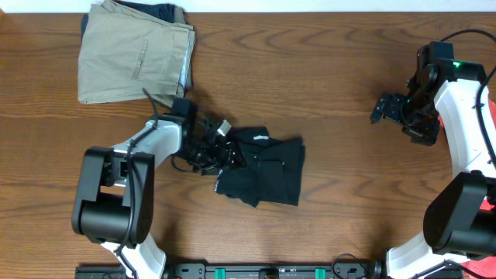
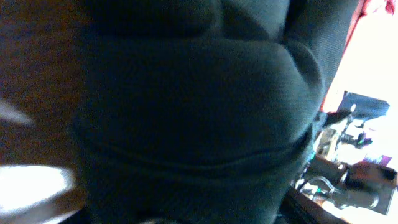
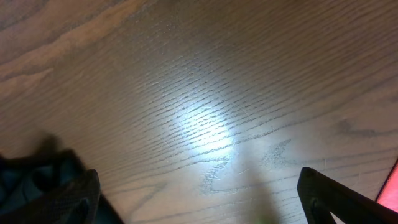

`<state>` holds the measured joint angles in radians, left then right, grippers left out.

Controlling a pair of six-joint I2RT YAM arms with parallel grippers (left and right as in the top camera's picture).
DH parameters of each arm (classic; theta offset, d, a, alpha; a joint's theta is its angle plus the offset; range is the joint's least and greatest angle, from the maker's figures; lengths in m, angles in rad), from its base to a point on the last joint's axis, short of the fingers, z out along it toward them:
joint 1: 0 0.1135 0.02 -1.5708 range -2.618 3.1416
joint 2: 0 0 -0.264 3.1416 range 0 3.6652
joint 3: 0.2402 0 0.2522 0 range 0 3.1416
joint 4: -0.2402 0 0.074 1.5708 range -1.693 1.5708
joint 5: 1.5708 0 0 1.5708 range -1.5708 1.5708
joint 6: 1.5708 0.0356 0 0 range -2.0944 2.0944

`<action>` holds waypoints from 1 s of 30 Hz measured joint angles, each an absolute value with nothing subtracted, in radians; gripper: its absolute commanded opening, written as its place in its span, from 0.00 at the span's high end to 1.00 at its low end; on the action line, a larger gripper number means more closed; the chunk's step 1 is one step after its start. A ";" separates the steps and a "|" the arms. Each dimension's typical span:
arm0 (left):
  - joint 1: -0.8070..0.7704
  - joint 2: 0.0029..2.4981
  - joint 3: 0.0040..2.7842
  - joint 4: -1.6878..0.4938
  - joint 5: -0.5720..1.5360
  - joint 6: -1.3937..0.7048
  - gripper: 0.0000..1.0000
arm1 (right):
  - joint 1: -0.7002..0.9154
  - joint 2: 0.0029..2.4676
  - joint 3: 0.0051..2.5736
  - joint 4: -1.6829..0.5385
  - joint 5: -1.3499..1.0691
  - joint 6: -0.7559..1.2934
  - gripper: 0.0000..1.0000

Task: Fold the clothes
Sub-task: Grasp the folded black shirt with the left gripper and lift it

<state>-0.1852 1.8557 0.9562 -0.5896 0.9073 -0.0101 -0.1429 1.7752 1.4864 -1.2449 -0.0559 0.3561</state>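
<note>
The clothes (image 1: 267, 172), a black garment with a small white logo near its top edge, lie bunched in the middle of the table. My left gripper (image 1: 223, 153) is down at the garment's left edge, its fingertips in the folds. In the left wrist view black fabric (image 2: 199, 118) fills almost the whole frame and hides the fingers, so I cannot see how the jaws stand. My right gripper (image 1: 385, 108) hangs far to the right. It is open over bare wood (image 3: 199, 180), with nothing between its fingers (image 3: 81, 193).
Folded khaki-tan trousers (image 1: 136, 54) lie at the back left, on top of a dark garment. Something red (image 3: 392, 186) shows at the far right by the right arm's base (image 1: 465, 225). Wooden table (image 1: 333, 70) lies between the two arms.
</note>
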 measured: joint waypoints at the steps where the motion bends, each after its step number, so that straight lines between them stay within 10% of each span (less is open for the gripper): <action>1: -0.194 1.856 0.956 -0.575 0.904 -0.023 0.80 | -0.143 1.775 1.486 -1.245 -0.056 0.356 0.01; 2: -0.200 1.856 0.956 -0.567 0.899 -0.034 0.94 | -0.143 1.775 1.486 -1.245 -0.056 0.356 0.01; 30: -0.170 1.858 1.538 -0.578 0.093 -0.135 0.94 | -0.143 1.775 1.486 -1.245 -0.056 0.356 0.01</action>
<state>-0.1703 1.8576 1.5379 -0.5777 0.0929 -0.1349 -0.1429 1.7752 1.4864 -1.2446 -0.0559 0.3561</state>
